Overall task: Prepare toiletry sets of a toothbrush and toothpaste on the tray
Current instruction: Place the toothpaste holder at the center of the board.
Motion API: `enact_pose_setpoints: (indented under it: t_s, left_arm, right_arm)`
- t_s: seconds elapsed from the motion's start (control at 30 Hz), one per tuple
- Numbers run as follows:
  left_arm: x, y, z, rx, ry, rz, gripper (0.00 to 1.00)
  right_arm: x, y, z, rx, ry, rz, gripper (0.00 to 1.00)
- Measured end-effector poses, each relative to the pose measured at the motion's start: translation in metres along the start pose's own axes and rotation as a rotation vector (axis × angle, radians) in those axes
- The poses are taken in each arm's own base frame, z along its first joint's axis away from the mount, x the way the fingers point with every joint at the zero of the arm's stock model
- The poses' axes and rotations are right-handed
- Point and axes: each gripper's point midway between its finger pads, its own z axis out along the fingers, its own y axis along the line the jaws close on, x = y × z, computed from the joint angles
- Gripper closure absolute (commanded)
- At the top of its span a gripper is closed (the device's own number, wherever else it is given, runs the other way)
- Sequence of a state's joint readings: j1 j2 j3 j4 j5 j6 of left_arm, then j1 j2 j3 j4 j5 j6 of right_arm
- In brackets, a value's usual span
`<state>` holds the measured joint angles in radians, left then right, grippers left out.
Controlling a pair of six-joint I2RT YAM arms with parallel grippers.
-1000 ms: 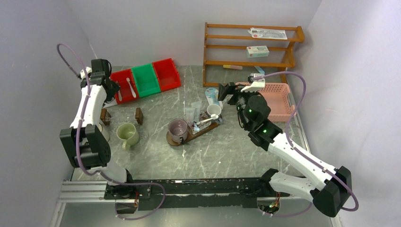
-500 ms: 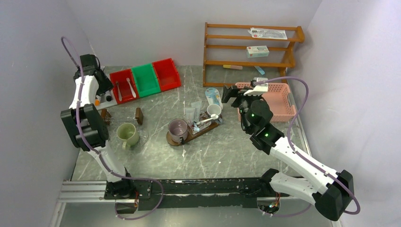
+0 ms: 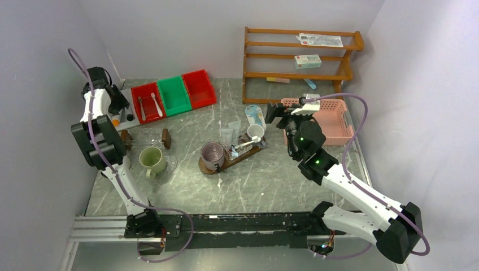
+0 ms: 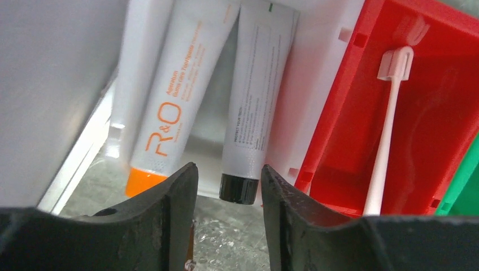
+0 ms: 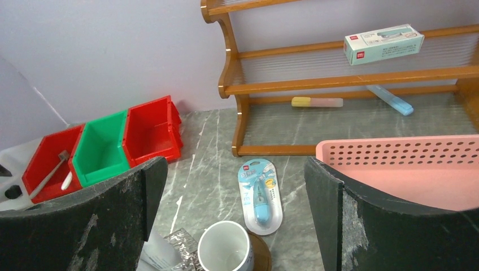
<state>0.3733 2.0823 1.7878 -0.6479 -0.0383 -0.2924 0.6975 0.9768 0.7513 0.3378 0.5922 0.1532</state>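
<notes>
The left end effector (image 4: 228,169), released, is hovering at a black-capped tube (image 4: 257,101) just beside the red bin (image 4: 429,141); the right end effector (image 5: 234,164) is gaping wide, well apart from it.

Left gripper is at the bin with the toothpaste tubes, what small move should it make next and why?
Probably ease the left gripper forward, then close on the white toothpaste tube with the black cap. That cap lines up with the gap between the part-open jaws, just beyond them; the orange-capped white tube lies close alongside, so go straight.
</notes>
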Motion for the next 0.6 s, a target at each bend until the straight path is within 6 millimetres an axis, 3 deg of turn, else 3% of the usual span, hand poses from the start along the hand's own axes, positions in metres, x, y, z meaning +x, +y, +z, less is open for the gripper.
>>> enact_pose_setpoints:
  t_s: [0.33, 0.6]
  left_arm:
    - [0.023, -0.005, 0.040, 0.039, 0.102, 0.015, 0.53]
    - [0.025, -0.003, 0.052, 0.042, 0.129, 0.027, 0.52]
  right_arm:
    - [0.001, 0.000, 0.000, 0.002, 0.000, -0.001, 0.04]
    - [0.003, 0.000, 0.001, 0.002, 0.006, -0.005, 0.04]
